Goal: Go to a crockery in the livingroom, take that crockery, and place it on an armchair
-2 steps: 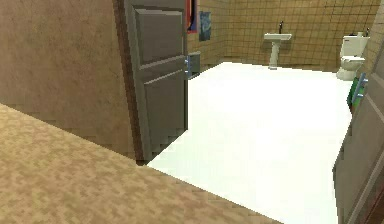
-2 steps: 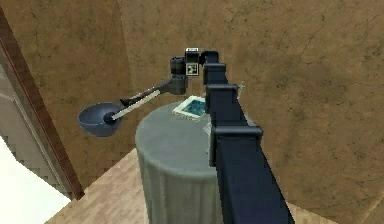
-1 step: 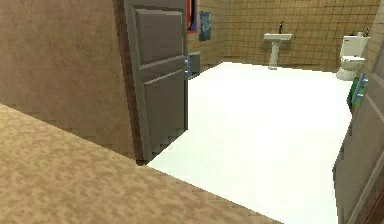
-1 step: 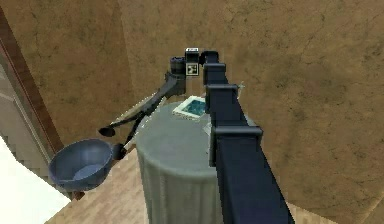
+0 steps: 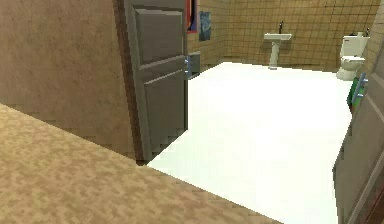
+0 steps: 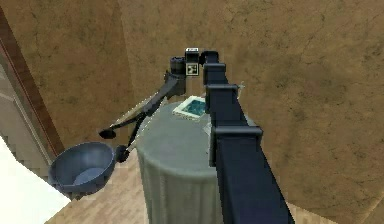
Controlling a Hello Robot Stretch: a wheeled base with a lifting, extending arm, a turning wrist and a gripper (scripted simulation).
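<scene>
At the claw (image 6: 113,141), bowl (image 6: 82,168), mouth upward

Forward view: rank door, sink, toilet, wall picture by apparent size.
1. Door: largest, also nearest the camera.
2. Toilet and sink: look alike, not ranked.
3. Wall picture: smallest.

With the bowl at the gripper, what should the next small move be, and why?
Probably turn the base away from the doorway. The gripper holds the bowl clear of the floor, so the pickup looks done. Ahead, the open door leads into a bathroom with a sink and toilet, an unlikely place for an armchair. Turn gently: a cloth-covered table stands under the arm.
</scene>
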